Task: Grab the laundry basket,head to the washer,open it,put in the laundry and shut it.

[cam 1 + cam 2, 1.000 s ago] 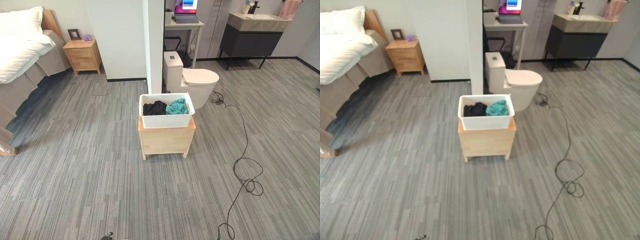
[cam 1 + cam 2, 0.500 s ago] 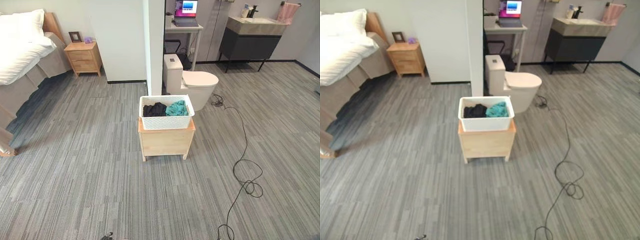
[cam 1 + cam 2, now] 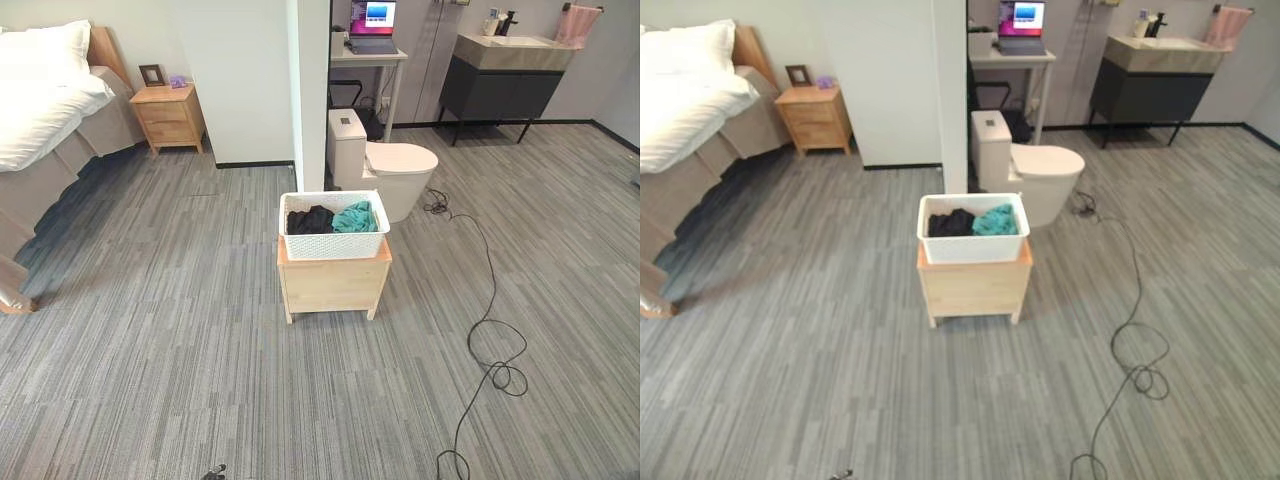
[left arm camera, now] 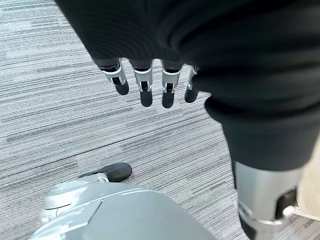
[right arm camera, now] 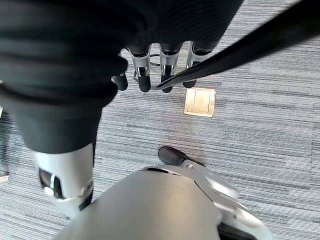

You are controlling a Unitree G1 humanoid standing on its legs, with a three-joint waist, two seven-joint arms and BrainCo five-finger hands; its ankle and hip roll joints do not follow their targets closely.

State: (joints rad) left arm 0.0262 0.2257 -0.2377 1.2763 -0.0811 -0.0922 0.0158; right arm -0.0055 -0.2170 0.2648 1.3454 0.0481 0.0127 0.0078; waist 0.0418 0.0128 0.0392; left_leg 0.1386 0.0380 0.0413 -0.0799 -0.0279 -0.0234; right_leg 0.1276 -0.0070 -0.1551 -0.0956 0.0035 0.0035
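Both hands, left hand [image 4: 150,85] and right hand [image 5: 155,70], are hanging relaxed, holding nothing. Laundry basket [image 3: 333,226] on wooden stool [image 3: 333,283] is looking light, rigid; its side rims are offering the best hold.

White perforated plastic laundry basket [image 3: 333,240] holds soft black and teal cloth [image 3: 332,217], sitting on a pale, matt wooden stand [image 3: 333,285]. Floor [image 3: 150,330] looks like matt, streaked grey carpet; the toilet [image 3: 385,165] shines glossy white.

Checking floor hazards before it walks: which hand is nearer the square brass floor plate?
Right. The right hand hangs open, fingertips pointing down close beside the floor plate. The left hand hangs open over plain carpet at the other side.
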